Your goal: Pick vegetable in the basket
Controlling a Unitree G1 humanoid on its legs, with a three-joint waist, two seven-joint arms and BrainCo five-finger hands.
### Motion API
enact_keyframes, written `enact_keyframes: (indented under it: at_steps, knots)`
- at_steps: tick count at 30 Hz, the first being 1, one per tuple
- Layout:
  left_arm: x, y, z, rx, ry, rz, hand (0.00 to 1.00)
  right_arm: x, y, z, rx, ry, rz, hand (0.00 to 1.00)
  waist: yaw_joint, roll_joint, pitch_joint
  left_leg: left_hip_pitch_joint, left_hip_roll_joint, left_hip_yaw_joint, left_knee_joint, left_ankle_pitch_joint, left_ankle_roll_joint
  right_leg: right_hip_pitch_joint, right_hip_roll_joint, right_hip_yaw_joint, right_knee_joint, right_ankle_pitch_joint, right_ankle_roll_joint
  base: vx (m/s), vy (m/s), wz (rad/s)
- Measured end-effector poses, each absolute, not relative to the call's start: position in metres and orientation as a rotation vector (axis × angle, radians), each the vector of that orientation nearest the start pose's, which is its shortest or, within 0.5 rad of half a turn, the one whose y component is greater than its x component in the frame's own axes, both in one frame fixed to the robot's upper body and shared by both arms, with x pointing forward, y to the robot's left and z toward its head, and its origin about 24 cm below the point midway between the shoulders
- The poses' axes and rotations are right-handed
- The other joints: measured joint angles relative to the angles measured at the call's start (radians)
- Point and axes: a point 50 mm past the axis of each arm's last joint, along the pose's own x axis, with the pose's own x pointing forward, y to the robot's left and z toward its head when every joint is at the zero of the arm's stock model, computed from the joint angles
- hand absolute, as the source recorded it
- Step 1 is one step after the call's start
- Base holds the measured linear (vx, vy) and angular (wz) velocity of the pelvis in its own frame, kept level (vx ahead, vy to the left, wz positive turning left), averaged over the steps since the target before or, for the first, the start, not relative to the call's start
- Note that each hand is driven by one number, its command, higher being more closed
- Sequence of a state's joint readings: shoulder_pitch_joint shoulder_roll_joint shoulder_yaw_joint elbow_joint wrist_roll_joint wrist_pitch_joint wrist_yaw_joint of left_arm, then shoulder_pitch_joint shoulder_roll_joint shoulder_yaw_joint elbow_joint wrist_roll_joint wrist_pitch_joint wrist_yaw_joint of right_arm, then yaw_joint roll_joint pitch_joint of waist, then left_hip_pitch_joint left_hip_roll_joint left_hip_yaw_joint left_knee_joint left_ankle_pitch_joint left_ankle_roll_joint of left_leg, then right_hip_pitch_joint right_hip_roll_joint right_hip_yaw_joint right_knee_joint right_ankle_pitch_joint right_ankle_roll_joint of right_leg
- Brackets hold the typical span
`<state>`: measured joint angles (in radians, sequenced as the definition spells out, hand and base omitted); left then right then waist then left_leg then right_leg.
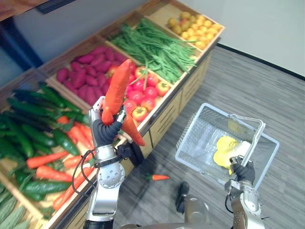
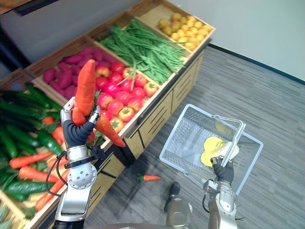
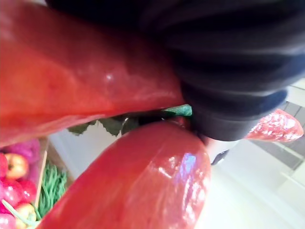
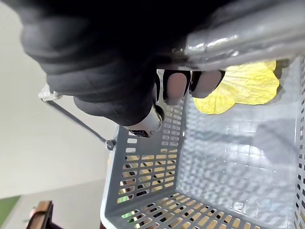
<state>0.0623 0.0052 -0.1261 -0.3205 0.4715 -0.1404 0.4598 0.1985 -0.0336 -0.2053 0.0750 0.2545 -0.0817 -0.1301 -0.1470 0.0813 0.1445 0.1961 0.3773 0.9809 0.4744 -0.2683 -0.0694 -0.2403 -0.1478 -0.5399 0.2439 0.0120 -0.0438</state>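
My left hand is raised in front of the vegetable stand, shut on three orange carrots: one carrot points up, another carrot slants down to the right, and the tip of the third shows between them. The carrots press against the hand's dark cover in the left wrist view. My right hand is shut on the handle of a grey plastic basket that hangs over the grey floor. A yellow leafy vegetable lies inside the basket, seen past the curled fingers.
The wooden stand holds bins of carrots and cucumbers, purple sweet potatoes, tomatoes, green beans and yellow fruit. One small carrot lies on the floor by the stand.
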Motion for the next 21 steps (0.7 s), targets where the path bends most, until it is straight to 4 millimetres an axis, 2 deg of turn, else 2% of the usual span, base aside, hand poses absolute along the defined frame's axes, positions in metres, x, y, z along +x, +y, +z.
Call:
enact_keyframes:
  at_steps: [1, 2, 3, 4, 5, 7, 8, 9, 10, 11, 12, 14, 15, 18, 21]
  knots:
    - [0.227, 0.137, 0.118, 0.346, -0.501, 0.357, 1.0, 0.199, -0.22, -0.008, 0.187, 0.163, -0.395, 1.0, 0.004, 0.005, -0.002, -0.016, 0.05, -0.03, 0.099, 0.027, 0.047, 0.013, 0.034, 0.036, -0.017, -0.007, -0.011, 0.27, -0.262, -1.55]
    - [0.228, 0.134, 0.113, 0.339, -0.483, 0.336, 1.0, 0.203, -0.212, -0.008, 0.184, 0.167, -0.356, 1.0, 0.017, 0.005, -0.002, -0.046, 0.101, -0.113, 0.231, 0.085, 0.142, 0.047, 0.081, 0.091, -0.06, -0.005, -0.03, 0.23, -0.195, -1.34]
    - [0.229, 0.131, 0.111, 0.326, -0.473, 0.319, 1.0, 0.205, -0.206, -0.008, 0.183, 0.167, -0.331, 1.0, 0.025, 0.006, -0.002, -0.075, 0.105, -0.194, 0.287, 0.072, 0.134, 0.067, 0.102, 0.12, -0.087, -0.003, -0.034, 0.28, -0.161, -1.43]
    - [0.229, 0.126, 0.107, 0.316, -0.458, 0.288, 1.0, 0.211, -0.2, -0.004, 0.182, 0.152, -0.3, 1.0, 0.029, 0.004, -0.001, -0.156, 0.053, -0.366, 0.328, 0.021, 0.091, 0.088, 0.118, 0.17, -0.116, -0.001, -0.039, 0.24, -0.024, -1.34]
    - [0.229, 0.121, 0.103, 0.3, -0.44, 0.259, 1.0, 0.217, -0.195, 0.0, 0.179, 0.135, -0.273, 1.0, 0.04, 0.001, 0.0, -0.218, -0.018, -0.493, 0.316, -0.016, 0.082, 0.107, 0.124, 0.221, -0.133, 0.0, -0.04, 0.24, 0.006, -1.34]
    - [0.229, 0.118, 0.099, 0.294, -0.427, 0.247, 1.0, 0.223, -0.189, 0.004, 0.179, 0.118, -0.244, 1.0, 0.064, -0.002, 0.002, -0.274, -0.103, -0.602, 0.234, -0.048, 0.089, 0.143, 0.125, 0.298, -0.154, 0.0, -0.039, 0.22, 0.034, -1.17]
    - [0.228, 0.118, 0.099, 0.294, -0.427, 0.247, 1.0, 0.225, -0.187, 0.005, 0.177, 0.114, -0.236, 1.0, 0.071, -0.007, 0.005, -0.291, -0.126, -0.638, 0.198, -0.048, 0.089, 0.158, 0.125, 0.323, -0.161, 0.0, -0.039, 0.22, 0.068, -1.25]
    - [0.228, 0.118, 0.099, 0.293, -0.429, 0.247, 1.0, 0.227, -0.183, 0.007, 0.173, 0.109, -0.221, 1.0, 0.088, -0.006, 0.004, -0.31, -0.177, -0.719, 0.113, -0.044, 0.081, 0.182, 0.123, 0.366, -0.169, 0.012, -0.021, 0.2, 0.104, -1.27]
    - [0.228, 0.117, 0.099, 0.29, -0.431, 0.247, 1.0, 0.228, -0.18, 0.007, 0.168, 0.11, -0.208, 1.0, 0.104, -0.001, 0.001, -0.313, -0.211, -0.793, 0.007, -0.016, 0.049, 0.202, 0.128, 0.4, -0.179, 0.021, -0.006, 0.19, 0.126, -1.33]
    - [0.228, 0.117, 0.099, 0.287, -0.431, 0.249, 1.0, 0.228, -0.179, 0.007, 0.159, 0.111, -0.201, 1.0, 0.107, 0.007, -0.004, -0.31, -0.217, -0.816, -0.053, 0.021, 0.023, 0.209, 0.135, 0.417, -0.186, 0.023, 0.005, 0.18, 0.17, -1.2]
    - [0.229, 0.116, 0.1, 0.274, -0.433, 0.25, 1.0, 0.229, -0.177, 0.008, 0.148, 0.109, -0.189, 1.0, 0.106, 0.037, -0.017, -0.311, -0.21, -0.847, -0.137, 0.121, 0.009, 0.231, 0.161, 0.448, -0.212, 0.03, 0.027, 0.22, 0.239, -0.91]
    - [0.231, 0.11, 0.099, 0.263, -0.427, 0.218, 1.0, 0.229, -0.17, 0.008, 0.163, 0.11, -0.175, 1.0, 0.093, 0.011, -0.024, -0.258, -0.227, -0.821, -0.201, 0.111, 0.01, 0.247, 0.144, 0.478, -0.241, 0.04, 0.045, 0.22, 0.238, -0.55]
    - [0.234, 0.107, 0.098, 0.267, -0.427, 0.194, 1.0, 0.229, -0.163, 0.008, 0.19, 0.109, -0.172, 1.0, 0.083, -0.015, -0.034, -0.224, -0.263, -0.791, -0.278, 0.141, 0.028, 0.241, 0.114, 0.495, -0.252, 0.042, 0.067, 0.13, 0.138, -0.18]
    - [0.236, 0.099, 0.101, 0.247, -0.443, 0.164, 1.0, 0.23, -0.159, 0.009, 0.202, 0.106, -0.161, 1.0, 0.079, -0.017, -0.036, -0.186, -0.294, -0.778, -0.343, 0.162, 0.04, 0.242, 0.092, 0.514, -0.252, 0.039, 0.077, 0.09, 0.118, -0.1]
    - [0.235, 0.099, 0.101, 0.24, -0.439, 0.161, 1.0, 0.23, -0.15, 0.008, 0.212, 0.111, -0.126, 1.0, 0.08, -0.016, -0.04, -0.139, -0.297, -0.75, -0.387, 0.163, 0.041, 0.255, 0.091, 0.529, -0.252, 0.04, 0.078, 0.06, 0.073, -0.26]
